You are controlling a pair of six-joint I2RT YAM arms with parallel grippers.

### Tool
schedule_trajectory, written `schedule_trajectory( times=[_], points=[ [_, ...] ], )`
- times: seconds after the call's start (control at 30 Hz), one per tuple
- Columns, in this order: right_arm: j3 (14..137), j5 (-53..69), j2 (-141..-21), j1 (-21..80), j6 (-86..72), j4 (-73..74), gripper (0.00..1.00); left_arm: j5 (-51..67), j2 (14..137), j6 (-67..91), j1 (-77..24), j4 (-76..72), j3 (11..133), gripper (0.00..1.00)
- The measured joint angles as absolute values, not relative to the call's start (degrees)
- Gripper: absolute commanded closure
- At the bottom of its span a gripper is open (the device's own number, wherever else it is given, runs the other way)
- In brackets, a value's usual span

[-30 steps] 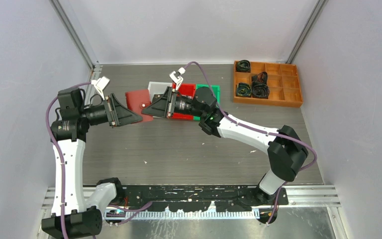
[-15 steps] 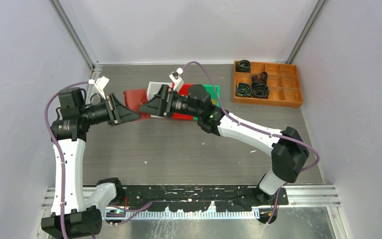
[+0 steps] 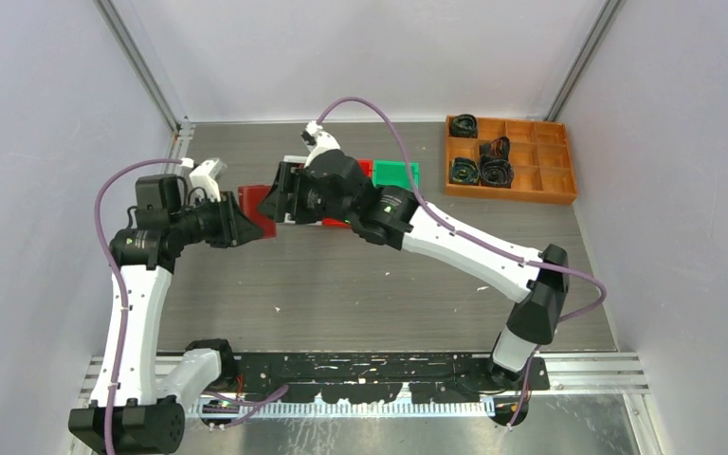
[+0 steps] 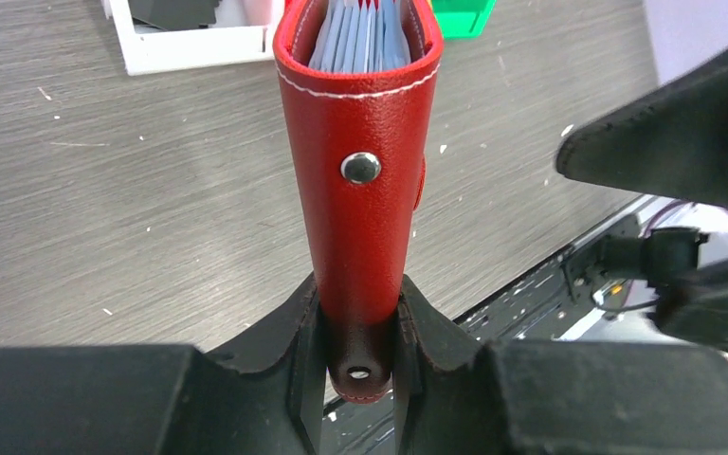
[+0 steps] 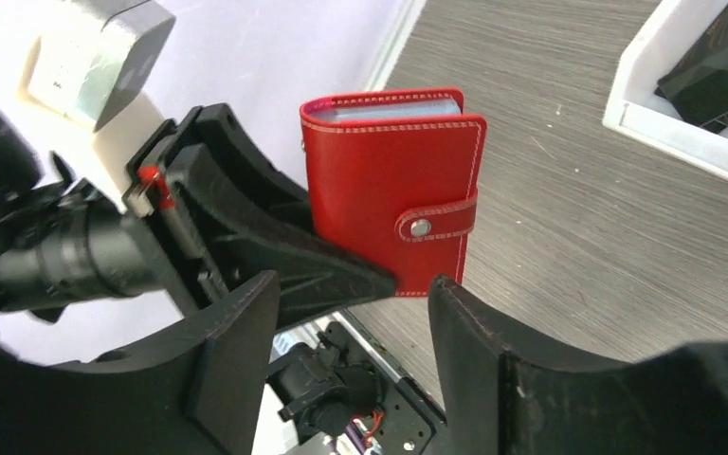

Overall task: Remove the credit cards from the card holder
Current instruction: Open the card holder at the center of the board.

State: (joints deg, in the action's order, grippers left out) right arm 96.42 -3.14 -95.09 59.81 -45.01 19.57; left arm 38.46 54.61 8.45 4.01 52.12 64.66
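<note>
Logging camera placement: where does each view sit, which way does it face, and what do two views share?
Top external: above and behind the bases, looking down on the table; left arm and right arm show.
Left wrist: on the left arm, looking along its fingers; the left gripper clamps the card holder, edge-on.
Right wrist: on the right arm, facing the card holder's snap side past the open right gripper.
Shared: both wrist views show the card holder and white bin.

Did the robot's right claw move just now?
Yes. The right gripper turned and opened wider, near the card holder.
</note>
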Motion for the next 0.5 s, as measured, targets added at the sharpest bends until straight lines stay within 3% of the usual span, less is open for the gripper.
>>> schedule_trajectory(
  times=[0.17,0.5],
  points=[
    [101.21,-4.8,-100.09,60.34,-43.9,24.62,0.51,34.22,54.5,7.22,-0.73,52.16,64.23,1.0],
    [102.13,-7.66,-103.02,60.53,-43.68,29.95,0.53,31.53,54.22,7.05,-2.81,52.77,64.25,1.0]
  ],
)
